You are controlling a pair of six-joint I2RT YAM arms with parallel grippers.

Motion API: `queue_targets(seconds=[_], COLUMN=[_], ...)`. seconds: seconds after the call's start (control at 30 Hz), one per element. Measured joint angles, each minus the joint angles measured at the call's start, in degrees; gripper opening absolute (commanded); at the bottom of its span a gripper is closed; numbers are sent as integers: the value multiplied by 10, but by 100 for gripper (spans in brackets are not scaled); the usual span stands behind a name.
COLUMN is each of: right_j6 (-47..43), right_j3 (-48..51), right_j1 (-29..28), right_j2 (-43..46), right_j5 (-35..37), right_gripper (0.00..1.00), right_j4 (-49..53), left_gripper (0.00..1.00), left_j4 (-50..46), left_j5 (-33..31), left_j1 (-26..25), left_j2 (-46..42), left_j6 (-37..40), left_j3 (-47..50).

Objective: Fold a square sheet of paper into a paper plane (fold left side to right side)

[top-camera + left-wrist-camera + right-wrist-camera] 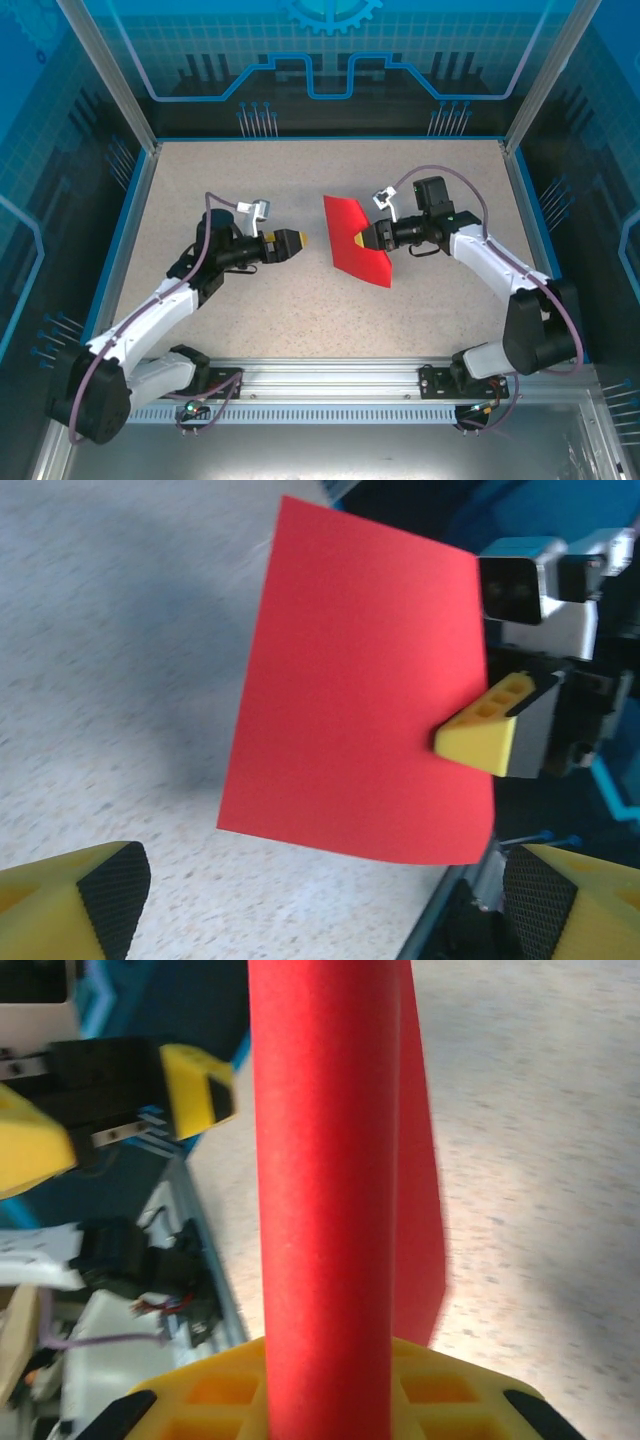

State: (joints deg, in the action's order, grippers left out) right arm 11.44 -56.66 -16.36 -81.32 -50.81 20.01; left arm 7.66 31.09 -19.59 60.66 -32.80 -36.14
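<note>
Left claw: I read it as wide apart. On its own wrist camera the two yellow tips sit at the bottom corners of the view with nothing gripped between them.
Left claw position: left of centre on the counter, pointing right towards the paper, near its left edge but not touching it.
Right claw: clamped on the square sheet of paper, gripping it at the right-hand edge, about halfway along that edge.
Grip detail: from the left wrist I see one yellow finger of the right claw pressed flat on the red face near its right border.
Paper, location: centre of the counter, slightly right of the middle, between the two claws.
Paper, attitude: tilted rather than lying flat. From above it looks like a slanted, narrow red panel, and it casts a soft shadow on the speckled surface.
Paper, shape: on the right wrist camera a thick red band rises straight up out of the claw, with a second red layer behind it. I cannot tell whether that is a crease or a curl.
Paper, lower edge: I cannot tell whether it touches the counter.
</note>
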Motion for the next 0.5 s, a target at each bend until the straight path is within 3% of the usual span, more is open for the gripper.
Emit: queue_targets(seconds=[0.37, 0.5], right_j6=[-21, -14], right_j3=[-46, -62], right_j1=[-54, -65], right_j2=[68, 71], right_j5=[-106, -111], right_gripper=[23, 24], right_j4=[40, 40], left_gripper=[94, 81], left_j4=[55, 94], left_j5=[89, 117], left_j1=[0, -6], left_j2=[24, 28], left_j6=[14, 13], left_j3=[-9, -12])
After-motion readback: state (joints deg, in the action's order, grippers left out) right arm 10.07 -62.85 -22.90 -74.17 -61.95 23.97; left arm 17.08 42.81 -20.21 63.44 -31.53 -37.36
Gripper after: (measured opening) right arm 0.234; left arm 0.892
